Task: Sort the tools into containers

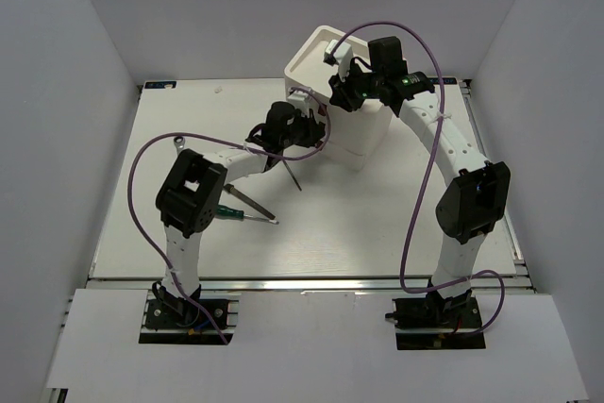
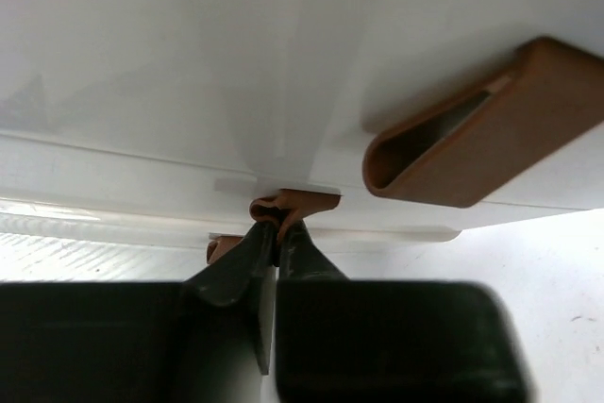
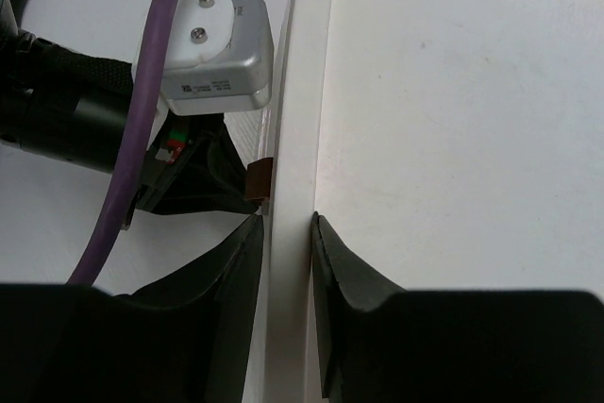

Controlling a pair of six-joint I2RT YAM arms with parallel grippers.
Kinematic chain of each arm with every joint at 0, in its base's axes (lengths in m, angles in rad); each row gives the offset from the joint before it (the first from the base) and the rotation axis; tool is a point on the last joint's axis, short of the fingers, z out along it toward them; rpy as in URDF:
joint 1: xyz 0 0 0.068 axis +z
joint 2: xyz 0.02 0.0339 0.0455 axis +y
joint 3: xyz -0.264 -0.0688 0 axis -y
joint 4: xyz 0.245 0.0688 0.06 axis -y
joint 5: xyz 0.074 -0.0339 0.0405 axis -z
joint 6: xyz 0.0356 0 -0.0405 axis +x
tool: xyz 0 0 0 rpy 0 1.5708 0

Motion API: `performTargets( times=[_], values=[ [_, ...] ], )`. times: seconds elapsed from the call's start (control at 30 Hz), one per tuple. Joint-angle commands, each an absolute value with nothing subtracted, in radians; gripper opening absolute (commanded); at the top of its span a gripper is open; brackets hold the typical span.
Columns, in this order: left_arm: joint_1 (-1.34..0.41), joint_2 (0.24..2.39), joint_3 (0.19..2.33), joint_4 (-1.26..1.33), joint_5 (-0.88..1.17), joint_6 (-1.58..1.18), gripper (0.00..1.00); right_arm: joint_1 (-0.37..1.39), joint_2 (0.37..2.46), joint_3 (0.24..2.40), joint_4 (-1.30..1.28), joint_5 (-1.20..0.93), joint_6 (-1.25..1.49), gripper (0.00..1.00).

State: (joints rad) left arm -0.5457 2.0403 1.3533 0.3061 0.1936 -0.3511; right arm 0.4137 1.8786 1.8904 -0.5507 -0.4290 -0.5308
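Observation:
The white stacked box [image 1: 363, 134] stands at the back middle of the table. My left gripper [image 1: 314, 129] is at its left face. In the left wrist view this gripper [image 2: 276, 228] is shut on a small red-brown drawer tab [image 2: 294, 202], with a larger tab [image 2: 491, 129] close above it. My right gripper [image 1: 342, 92] sits on the box's top tray, and its jaws [image 3: 288, 224] are part open around the white tray rim [image 3: 294, 120]. A green-handled screwdriver [image 1: 236, 214] and a thin tool [image 1: 293, 176] lie on the table.
A dark thin tool [image 1: 253, 202] lies beside the green screwdriver near the left arm's elbow. A small grey wrench [image 1: 177, 142] lies at the left. The left arm's wrist camera [image 3: 217, 54] and purple cable [image 3: 156, 73] are just left of the right gripper.

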Motion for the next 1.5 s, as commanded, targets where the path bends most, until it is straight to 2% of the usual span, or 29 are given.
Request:
performTargets(
  times=[0.0,0.1,0.5,0.7,0.8,0.83,0.87,0.9,0.93,0.97,1.0,1.13,1.2,1.3,1.47],
  values=[
    [-0.548,1.984,1.370,0.351,0.160,-0.331,0.05,0.430,1.888,1.896,-0.666,-0.466,-0.502,0.32],
    [-0.548,1.938,1.322,0.357,0.147,-0.327,0.00,0.430,1.891,1.893,-0.666,-0.454,-0.500,0.32],
    [-0.569,1.677,1.059,0.322,0.124,-0.268,0.00,0.419,1.908,1.893,-0.675,-0.396,-0.495,0.32],
    [-0.575,1.580,0.996,0.272,0.120,-0.284,0.00,0.414,1.911,1.888,-0.684,-0.394,-0.497,0.33],
    [-0.575,1.542,0.963,0.267,0.088,-0.304,0.01,0.414,1.908,1.888,-0.687,-0.394,-0.500,0.38],
    [-0.575,1.533,0.954,0.265,0.071,-0.311,0.09,0.414,1.907,1.888,-0.687,-0.396,-0.502,0.43],
    [-0.575,1.516,0.956,0.261,0.063,-0.322,0.21,0.414,1.905,1.890,-0.690,-0.402,-0.503,0.46],
    [-0.575,1.508,0.962,0.243,0.058,-0.328,0.42,0.413,1.902,1.893,-0.695,-0.406,-0.506,0.49],
    [-0.575,1.500,0.982,0.226,0.052,-0.334,0.51,0.414,1.901,1.897,-0.698,-0.411,-0.508,0.55],
    [-0.575,1.490,0.997,0.206,0.034,-0.357,0.59,0.414,1.898,1.908,-0.701,-0.428,-0.512,0.57],
    [-0.575,1.482,1.024,0.162,0.037,-0.360,0.64,0.414,1.890,1.916,-0.706,-0.439,-0.514,0.62],
    [-0.575,1.418,1.046,0.089,0.014,-0.379,0.69,0.414,1.864,1.968,-0.712,-0.452,-0.529,0.68],
    [-0.575,1.350,1.040,0.039,-0.064,-0.405,0.73,0.414,1.844,1.999,-0.703,-0.462,-0.538,0.70],
    [-0.571,1.261,1.045,-0.113,-0.197,-0.497,0.87,0.413,1.807,2.014,-0.657,-0.454,-0.540,0.74],
    [-0.537,1.105,0.955,-0.284,-0.264,-0.598,0.89,0.414,1.734,1.982,-0.559,-0.459,-0.548,0.75]
  ],
)
